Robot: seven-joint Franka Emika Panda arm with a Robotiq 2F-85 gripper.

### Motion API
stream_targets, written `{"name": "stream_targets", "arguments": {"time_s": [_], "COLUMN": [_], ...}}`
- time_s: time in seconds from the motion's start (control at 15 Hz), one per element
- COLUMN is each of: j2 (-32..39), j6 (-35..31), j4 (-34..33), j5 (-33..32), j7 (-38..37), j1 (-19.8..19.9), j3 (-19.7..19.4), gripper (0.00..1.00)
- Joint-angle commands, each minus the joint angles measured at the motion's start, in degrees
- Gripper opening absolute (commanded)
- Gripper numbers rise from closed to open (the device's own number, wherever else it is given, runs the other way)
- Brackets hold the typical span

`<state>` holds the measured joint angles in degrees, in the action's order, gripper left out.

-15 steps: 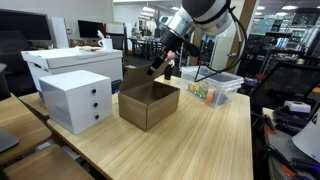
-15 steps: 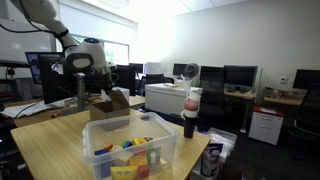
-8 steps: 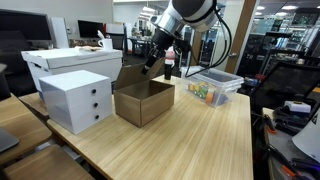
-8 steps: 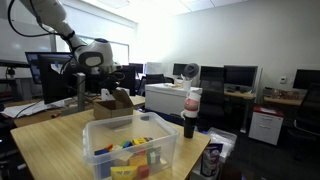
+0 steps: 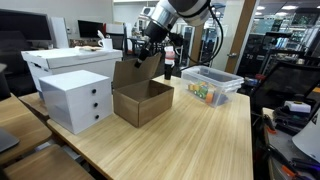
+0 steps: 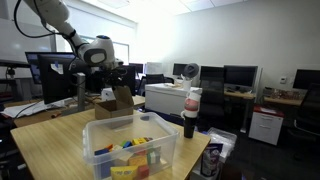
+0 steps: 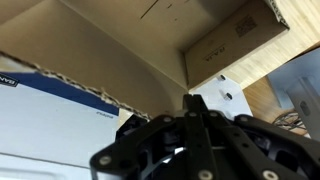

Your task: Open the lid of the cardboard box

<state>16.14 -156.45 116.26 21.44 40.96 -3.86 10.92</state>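
The lid (image 5: 135, 72) stands upright behind the box (image 5: 150, 105). The claw (image 5: 143, 55), fingers pinched together, sits at its top edge.

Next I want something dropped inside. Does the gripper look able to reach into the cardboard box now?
Probably yes. The lid stands raised along one edge of the cardboard box, the gripper is beside its top, and nothing covers the opening.

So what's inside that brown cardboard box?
Only bare inner walls and part of the bare bottom show inside the cardboard box, its lid raised upright. The rest of the bottom is hidden, so something low could lie there.
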Motion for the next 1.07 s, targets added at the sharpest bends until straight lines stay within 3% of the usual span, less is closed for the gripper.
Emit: {"name": "stream_targets", "arguments": {"time_s": [0.0,0.33,1.0], "j2": [0.34,3.24,14.57], "j6": [0.59,2.04,11.27], "j4": [-1.87,-6.50,-22.23], "j5": [-2.85,-3.61,-5.78], "j7": [-1.91,-1.42,-1.59], "j1": [1.28,1.84,3.99], "j3": [1.31,1.78,1.82], "gripper": [0.02,0.02,0.02]}}
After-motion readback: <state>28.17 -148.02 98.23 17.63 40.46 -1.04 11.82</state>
